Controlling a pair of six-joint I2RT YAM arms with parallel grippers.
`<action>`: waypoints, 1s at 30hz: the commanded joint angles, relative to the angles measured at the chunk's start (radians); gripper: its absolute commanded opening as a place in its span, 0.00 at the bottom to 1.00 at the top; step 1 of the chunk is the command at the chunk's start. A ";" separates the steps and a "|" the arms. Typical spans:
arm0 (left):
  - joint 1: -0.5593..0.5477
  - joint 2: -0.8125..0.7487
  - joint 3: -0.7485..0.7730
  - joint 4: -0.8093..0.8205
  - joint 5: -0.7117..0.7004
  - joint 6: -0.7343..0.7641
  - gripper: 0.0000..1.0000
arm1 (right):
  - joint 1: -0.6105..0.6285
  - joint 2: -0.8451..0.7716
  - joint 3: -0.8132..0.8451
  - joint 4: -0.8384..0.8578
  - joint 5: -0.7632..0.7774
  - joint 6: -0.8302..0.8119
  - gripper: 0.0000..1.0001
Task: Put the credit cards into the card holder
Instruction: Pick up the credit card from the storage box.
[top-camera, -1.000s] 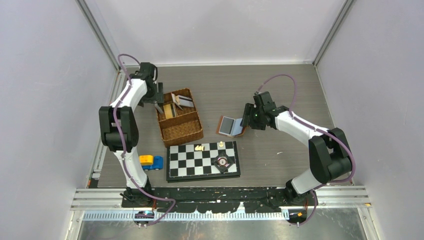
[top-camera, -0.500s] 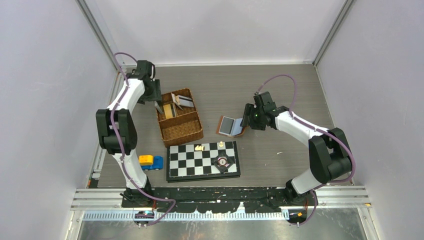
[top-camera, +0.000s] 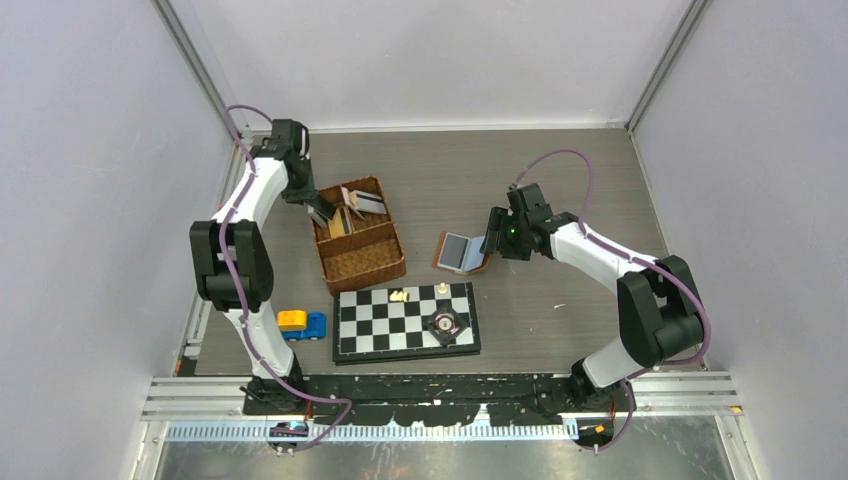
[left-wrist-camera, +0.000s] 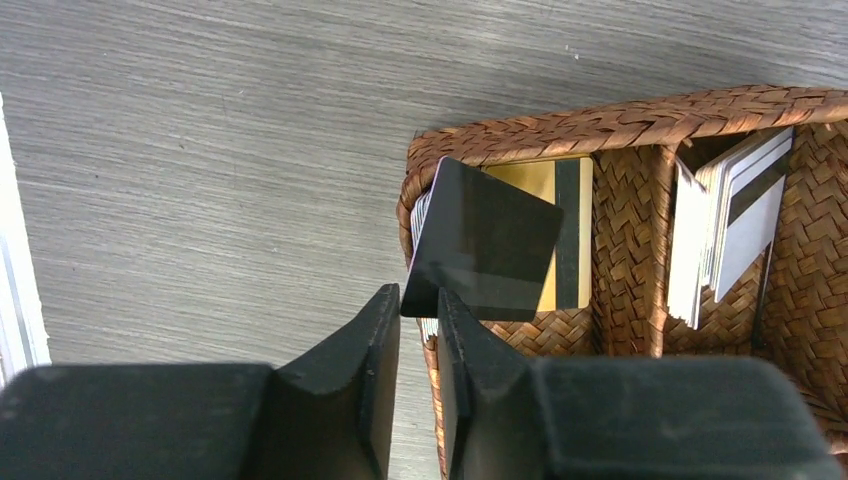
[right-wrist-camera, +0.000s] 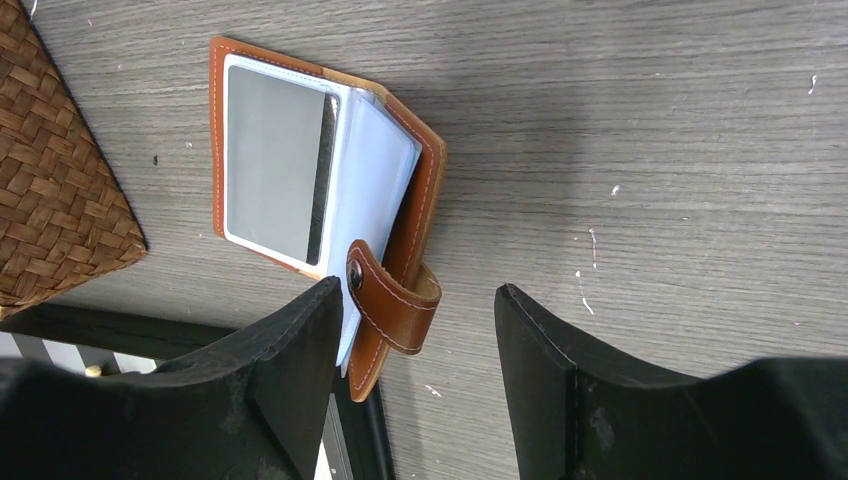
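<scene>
Left claw (left-wrist-camera: 418, 300) closing on dark card (left-wrist-camera: 490, 245) corner at fingertips (for lifting out of basket (left-wrist-camera: 620, 125)); right claw (right-wrist-camera: 415, 290) spread, card holder (right-wrist-camera: 375, 170) just ahead, awaiting insertion.

Brightness: even and moderately bright in all three views.
Source: soft, from overhead.
Shadows: a blurred dark patch on the grey wood-grain table (right-wrist-camera: 620, 120) beside the tan-brown leather card holder (right-wrist-camera: 400, 200).
Glare: a faint pale sheen on the glossy black card (left-wrist-camera: 485, 245).
Focus: the left gripper (left-wrist-camera: 418, 300) and right gripper (right-wrist-camera: 418, 290) are soft-edged near the lens; the table grain is crisp.
Distortion: the wall rails splay outward in the top view.
</scene>
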 joint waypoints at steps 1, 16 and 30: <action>0.010 -0.061 -0.013 0.030 0.021 -0.014 0.17 | -0.003 -0.010 0.003 0.031 -0.003 -0.004 0.62; 0.010 -0.139 -0.049 0.047 0.187 -0.049 0.00 | -0.002 -0.022 0.000 0.031 0.009 -0.003 0.61; -0.106 -0.458 -0.210 0.160 0.323 0.051 0.00 | -0.004 -0.321 0.000 -0.039 0.020 -0.043 0.66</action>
